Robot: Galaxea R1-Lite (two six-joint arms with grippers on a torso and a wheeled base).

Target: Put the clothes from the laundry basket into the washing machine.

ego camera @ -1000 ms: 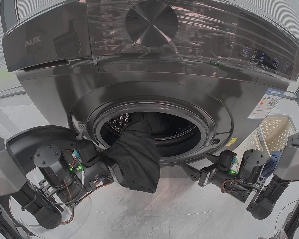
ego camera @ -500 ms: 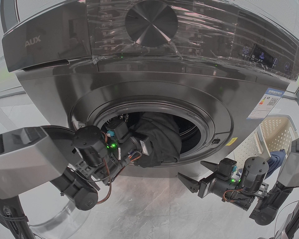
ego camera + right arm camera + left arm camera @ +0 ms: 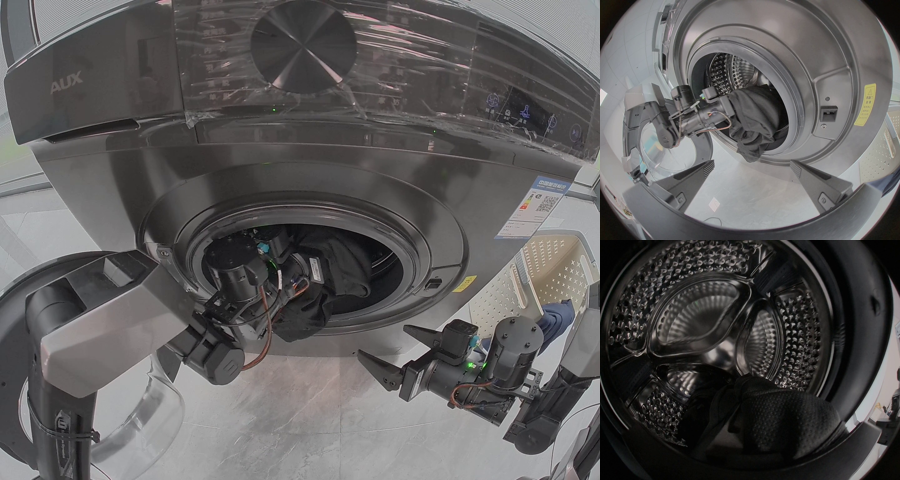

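The washing machine (image 3: 437, 187) stands in front of me with its round opening uncovered. My left gripper (image 3: 312, 270) is inside that opening, shut on a black garment (image 3: 337, 262) that wraps over its fingers and hides them. Most of the garment (image 3: 753, 122) lies in the drum mouth, and one fold hangs over the lower rim. In the left wrist view the garment (image 3: 787, 418) sits before the perforated steel drum (image 3: 700, 312). My right gripper (image 3: 382, 341) hangs open and holds nothing, low and to the right of the opening, well above the floor.
The machine's door (image 3: 37, 300) is swung open at the left, beside my left arm. The white perforated laundry basket (image 3: 550, 262) stands at the right with a blue cloth (image 3: 553, 319) in it. Grey tiled floor lies below the opening.
My left arm has pushed forward, carrying the black garment from hanging below the opening into the drum mouth. The right gripper has stayed at about the same height, still open.
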